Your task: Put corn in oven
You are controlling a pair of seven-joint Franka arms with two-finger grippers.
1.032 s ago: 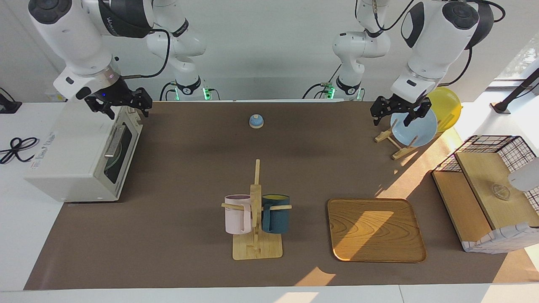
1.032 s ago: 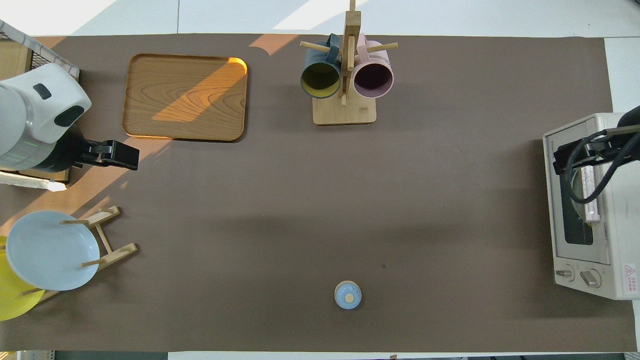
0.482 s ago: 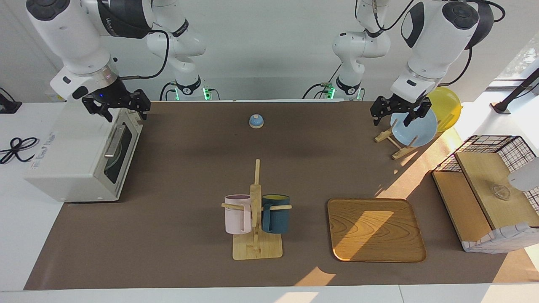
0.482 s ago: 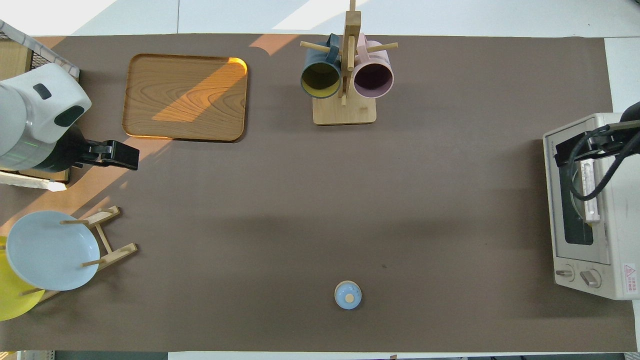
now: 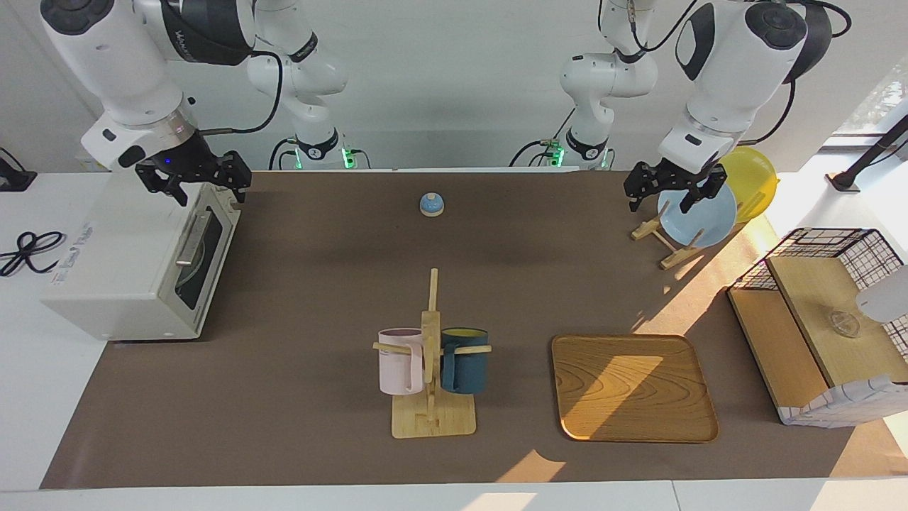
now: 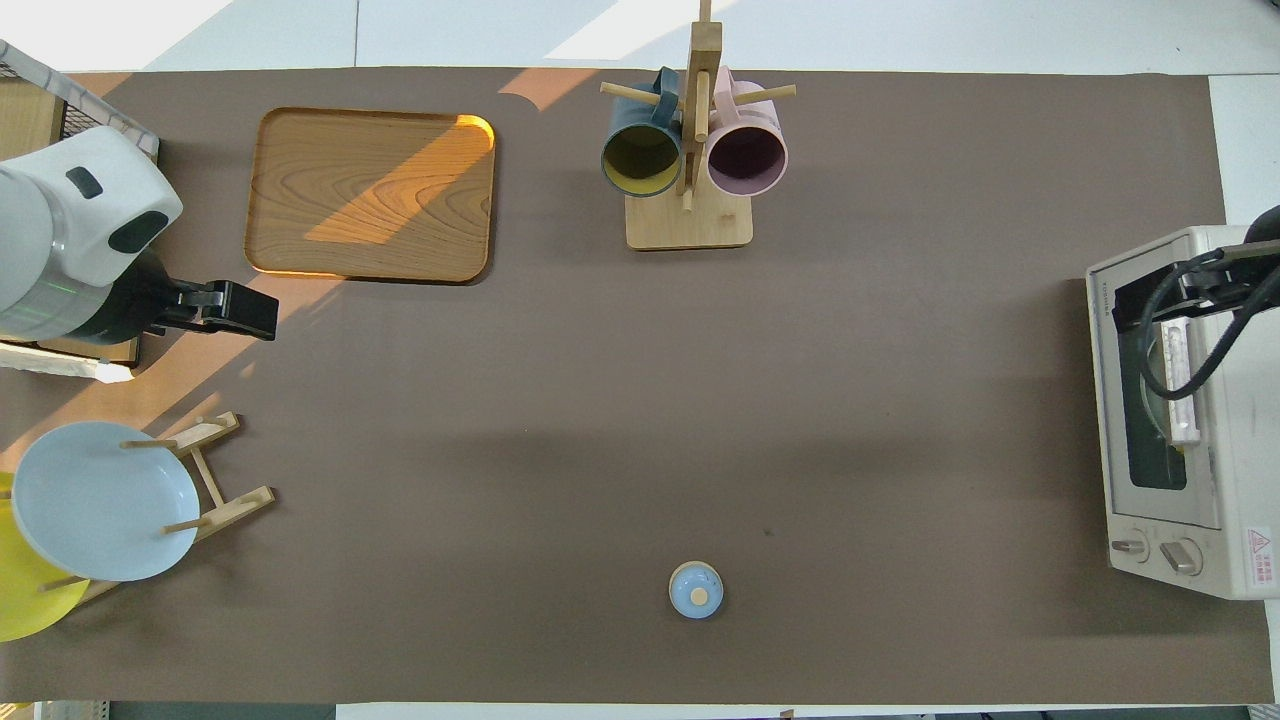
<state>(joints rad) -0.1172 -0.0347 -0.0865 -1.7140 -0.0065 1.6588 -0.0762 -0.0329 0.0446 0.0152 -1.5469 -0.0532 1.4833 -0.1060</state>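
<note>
Right pincer (image 5: 193,183): poised over the top edge of the oven (image 5: 135,259) toward the corner farther from the robots, fingers spread wide, holding nothing and not seen to touch the oven. In the overhead view only part of this pincer (image 6: 1195,300) enters at the picture's edge, above the oven (image 6: 1180,420). Left pincer (image 5: 670,191): hanging over bare table between the tray and the blue plate (image 5: 699,216), fingers likewise spread, empty, clear of the plate. From overhead the left pincer (image 6: 225,308) shows as a dark block projecting from the white wrist.

Oven: a white box at the right arm's end of the surface (image 5: 319,284), door shut, bar handle and dark window facing the middle of the surface; two knobs sit at the end of its front nearer the robots. A sliver of yellow shows through the window beside the handle; whether that is the corn cannot be told, and no corn lies anywhere on the surface.

Blue plate: standing on edge in a wooden rack (image 5: 663,245), with a yellow plate (image 5: 752,177) just beside it. Bell (image 5: 431,204): near the robots, mid-surface. Mug stand (image 5: 431,383): carries a pink mug (image 5: 401,362) and a dark blue mug (image 5: 464,360). Tray (image 5: 631,387): flat, bare, beside the stand. Basket (image 5: 826,326): at the left arm's end.
</note>
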